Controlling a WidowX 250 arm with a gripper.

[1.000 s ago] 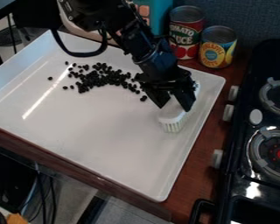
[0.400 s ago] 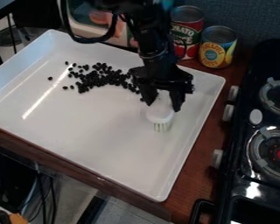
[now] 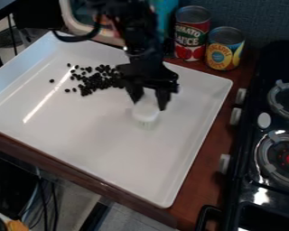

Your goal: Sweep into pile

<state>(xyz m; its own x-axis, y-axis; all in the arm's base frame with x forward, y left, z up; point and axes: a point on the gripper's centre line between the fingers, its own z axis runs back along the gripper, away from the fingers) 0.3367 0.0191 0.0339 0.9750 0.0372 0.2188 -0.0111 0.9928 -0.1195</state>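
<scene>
The black gripper [image 3: 149,102] hangs over the upper middle of the white tray [image 3: 104,149], shut on a white brush [image 3: 146,111] whose bristles point down toward the tray's surface. To the left of the gripper lies a loose cluster of black beans [image 3: 97,81], with a few strays at its left side. The gripper covers the cluster's right end. Whether the bristles touch the tray I cannot tell.
Behind the tray's right corner stand a red tomato can [image 3: 191,34] and a yellow-blue can [image 3: 225,48]. A black stove [image 3: 264,180] with knobs borders the right side. A toy-like box [image 3: 81,18] stands behind the tray.
The gripper has moved left across the tray with the brush, from near the right edge toward the beans. The left part of the bean cluster looks the same.
</scene>
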